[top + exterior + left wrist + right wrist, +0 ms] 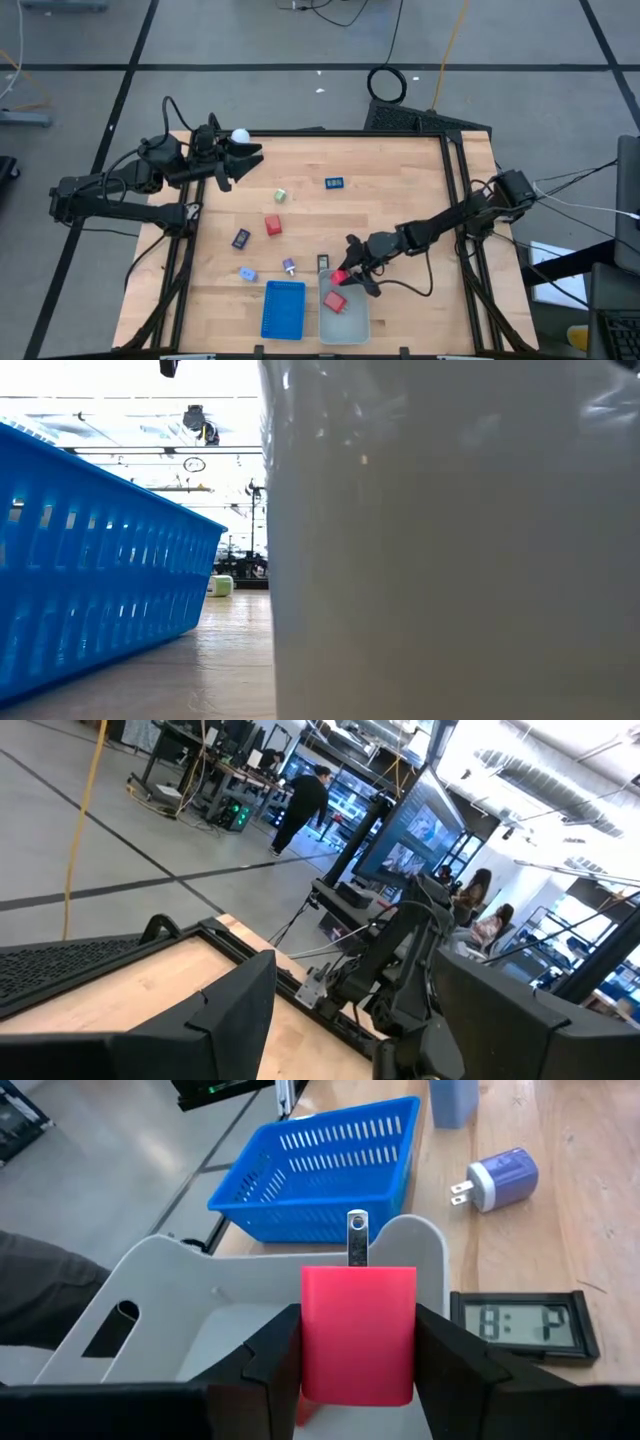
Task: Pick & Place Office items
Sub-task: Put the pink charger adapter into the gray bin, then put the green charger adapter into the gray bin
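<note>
The wooden surface [380, 210] carries two trays at its near edge: a blue basket [283, 308] and, just beside it, a pale grey tray [345, 322] that already holds one red plug adapter [335, 300].

The right hand [347, 272] hangs over the grey tray's far rim, clamped narrow on a red plug adapter [358, 1332], its metal prong pointing up between the fingers [455, 1355]. The step in hand looks like the drop into that tray. To do it well, carry the adapter a little further in over the open floor of the tray, clear of the rim and of the one already there, lower it, and only then part the fingers so it does not bounce out.

The left hand [238, 158] waits at the far left corner, jaws wide and holding nothing, next to a white ball [240, 135].

Loose on the surface are a red block [272, 225], a flat black clock [523, 1323] near the tray, a dark item [241, 239], a blue-faced item [335, 183], a light blue piece [247, 273], a purple-topped plug [497, 1178] and a small green piece [281, 195]; what exactly the smallest ones are is hard to say from above.
</note>
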